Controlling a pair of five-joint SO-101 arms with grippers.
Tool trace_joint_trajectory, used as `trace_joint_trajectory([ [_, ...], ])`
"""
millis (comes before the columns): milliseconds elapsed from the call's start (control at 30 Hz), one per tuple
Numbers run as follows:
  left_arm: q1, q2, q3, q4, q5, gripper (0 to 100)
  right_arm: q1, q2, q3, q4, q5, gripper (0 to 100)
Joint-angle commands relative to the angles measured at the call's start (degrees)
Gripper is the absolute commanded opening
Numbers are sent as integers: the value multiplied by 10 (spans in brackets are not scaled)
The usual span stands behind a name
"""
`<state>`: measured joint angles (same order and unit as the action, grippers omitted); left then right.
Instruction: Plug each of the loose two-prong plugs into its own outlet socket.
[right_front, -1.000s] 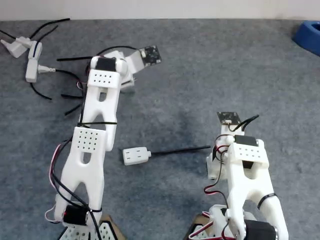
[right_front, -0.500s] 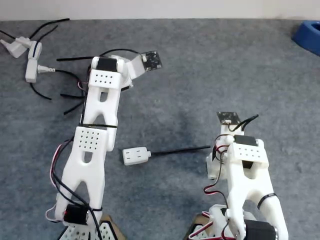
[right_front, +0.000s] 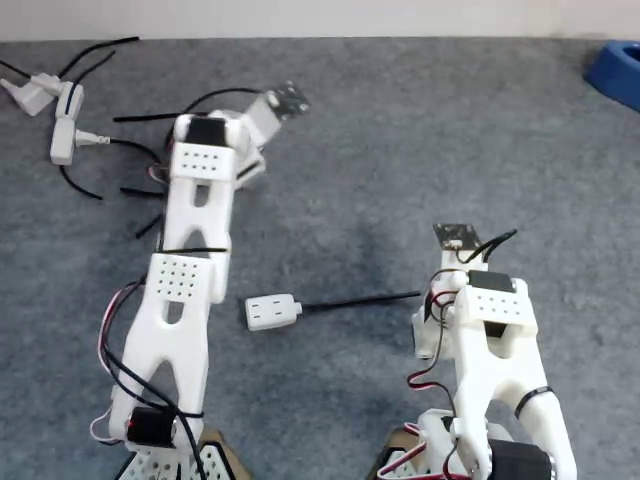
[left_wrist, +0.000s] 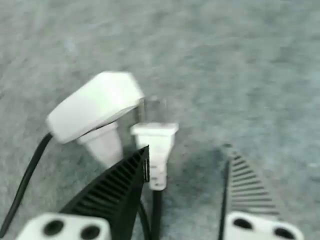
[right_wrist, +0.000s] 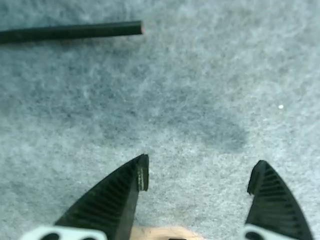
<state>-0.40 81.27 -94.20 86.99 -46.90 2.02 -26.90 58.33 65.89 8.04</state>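
Between spread left jaws: white plug (left_wrist: 155, 155), just beside white socket (left_wrist: 95, 112).

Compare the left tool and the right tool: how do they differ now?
The left tool has a white two-prong plug just inside one finger, beside a rounded white connector body; the right tool stands over bare grey carpet, a black cord end ahead. The left arm is stretched far out; the right arm is folded near its base. Both tools are open and hold nothing.
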Motion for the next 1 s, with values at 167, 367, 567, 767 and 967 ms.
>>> trace_joint_trajectory([
  [167, -34, -22, 51, -63, 230, 242, -3, -16, -1, -6, 4, 310],
  [367, -20, -22, 49, 3, 260, 102, -3, -16, 0, -6, 4, 310],
  [567, 2, -23, 47, 71, 259, 11, -3, -15, 0, -6, 4, 310],
  [767, 51, -39, 51, 147, 252, 10, -3, -12, 0, -6, 4, 310],
  [967, 104, -97, 62, 151, 214, 10, -3, -12, -1, -13, 2, 310],
])
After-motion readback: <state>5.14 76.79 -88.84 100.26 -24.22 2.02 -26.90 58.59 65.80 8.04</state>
